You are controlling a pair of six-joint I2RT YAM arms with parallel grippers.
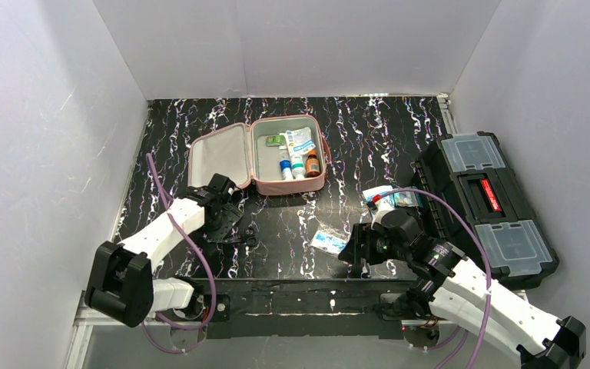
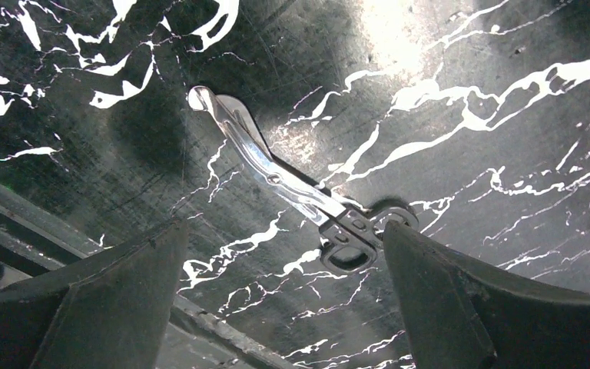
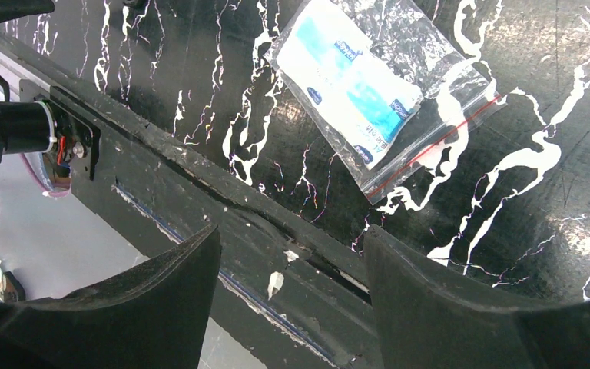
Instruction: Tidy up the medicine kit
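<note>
The pink medicine kit [image 1: 219, 154] lies open at the table's back middle, with small bottles and packets [image 1: 298, 157] in its right half. Silver scissors [image 2: 276, 173] with black handles lie flat on the dark marble table. My left gripper [image 2: 280, 238] hangs open over them, and the handle loops sit just by its right finger [image 2: 430, 300]. A clear zip bag holding a blue-and-white packet [image 3: 353, 84] lies near the front edge. My right gripper [image 3: 292, 238] stands open and empty over the table's front rail, just short of that bag [image 1: 328, 241].
A black toolbox [image 1: 492, 207] with clear compartment lids stands at the right edge. More small packets [image 1: 390, 198] lie beside it, behind the right arm. White walls close in the table on three sides. The metal front rail [image 3: 200, 184] runs under the right gripper.
</note>
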